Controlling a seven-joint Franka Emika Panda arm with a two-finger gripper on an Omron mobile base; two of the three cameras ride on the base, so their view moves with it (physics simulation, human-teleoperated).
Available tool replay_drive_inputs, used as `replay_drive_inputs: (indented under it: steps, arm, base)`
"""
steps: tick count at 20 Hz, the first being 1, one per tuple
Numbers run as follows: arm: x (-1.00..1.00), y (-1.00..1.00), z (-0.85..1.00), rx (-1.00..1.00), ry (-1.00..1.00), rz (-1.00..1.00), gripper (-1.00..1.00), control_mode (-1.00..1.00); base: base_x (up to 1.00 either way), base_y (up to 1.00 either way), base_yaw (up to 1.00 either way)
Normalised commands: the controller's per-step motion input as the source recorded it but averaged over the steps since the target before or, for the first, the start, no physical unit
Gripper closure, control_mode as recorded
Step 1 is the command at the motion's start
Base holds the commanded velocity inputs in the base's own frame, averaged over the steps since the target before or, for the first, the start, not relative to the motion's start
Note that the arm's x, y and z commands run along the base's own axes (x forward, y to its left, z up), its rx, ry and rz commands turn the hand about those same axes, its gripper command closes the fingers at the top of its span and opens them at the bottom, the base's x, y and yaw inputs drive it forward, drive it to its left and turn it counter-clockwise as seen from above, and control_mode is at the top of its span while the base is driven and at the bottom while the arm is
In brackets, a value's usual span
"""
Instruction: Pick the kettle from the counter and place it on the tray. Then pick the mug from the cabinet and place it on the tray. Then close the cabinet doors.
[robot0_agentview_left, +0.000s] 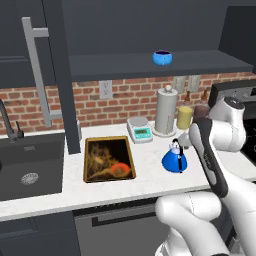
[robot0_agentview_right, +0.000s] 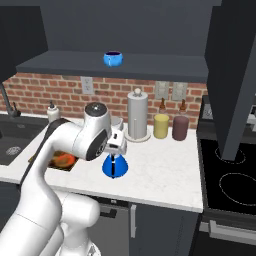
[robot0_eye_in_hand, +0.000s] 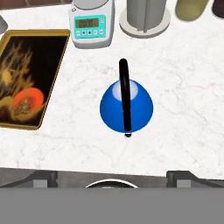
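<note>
The bright blue kettle (robot0_agentview_left: 175, 160) (robot0_agentview_right: 114, 167) (robot0_eye_in_hand: 127, 107) stands upright on the white counter (robot0_agentview_left: 150, 181) (robot0_eye_in_hand: 183, 92), its black handle arching over the top. My gripper (robot0_agentview_right: 116, 150) (robot0_eye_in_hand: 113, 176) hovers above the counter's front edge, short of the kettle, open, its fingertips (robot0_eye_in_hand: 42, 178) spread wide and holding nothing. The dark tray (robot0_agentview_left: 109, 139) (robot0_eye_in_hand: 65, 50) lies on the counter left of the kettle; the arm partly covers this tray (robot0_agentview_right: 62, 161) in the right base view. The small blue mug (robot0_agentview_left: 162, 57) (robot0_agentview_right: 113, 58) sits on the cabinet shelf (robot0_agentview_left: 125, 67) (robot0_agentview_right: 150, 67). Both cabinet doors (robot0_agentview_left: 55, 75) (robot0_agentview_right: 234, 75) stand open.
A white kitchen scale (robot0_agentview_left: 140, 131) (robot0_eye_in_hand: 89, 22) and a paper towel holder (robot0_agentview_left: 166, 111) (robot0_agentview_right: 137, 117) stand behind the kettle, with a yellow canister (robot0_agentview_right: 161, 126) and a brown one (robot0_agentview_right: 180, 128) to the right. The black sink (robot0_agentview_left: 30, 167) lies left of the tray; a stove (robot0_agentview_right: 230, 180) lies right.
</note>
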Motion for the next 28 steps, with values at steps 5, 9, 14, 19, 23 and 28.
replay_drive_inputs:
  steps: [5, 9, 14, 19, 23, 28]
  arm:
    - [0.50, -0.06, -0.25, -0.01, 0.00, 0.00, -1.00, -1.00]
    - [0.72, 0.00, -0.18, 0.00, 0.00, -0.01, -1.00, -1.00]
    - [0.75, 0.00, -0.12, 0.00, 0.06, 0.00, -1.00, -1.00]
    - [0.59, -0.02, -0.16, 0.00, 0.13, 0.00, -1.00, -1.00]
    - [0.19, -0.05, -0.36, -0.05, 0.08, 0.00, -1.00, -1.00]
    - [0.03, -0.01, -0.41, -0.10, 0.00, 0.00, -1.00, -1.00]
  base:
    - [0.00, 0.00, 0.00]
    - [0.00, 0.00, 0.00]
    - [0.00, 0.00, 0.00]
    - [0.00, 0.00, 0.00]
    - [0.00, 0.00, 0.00]
    - [0.00, 0.00, 0.00]
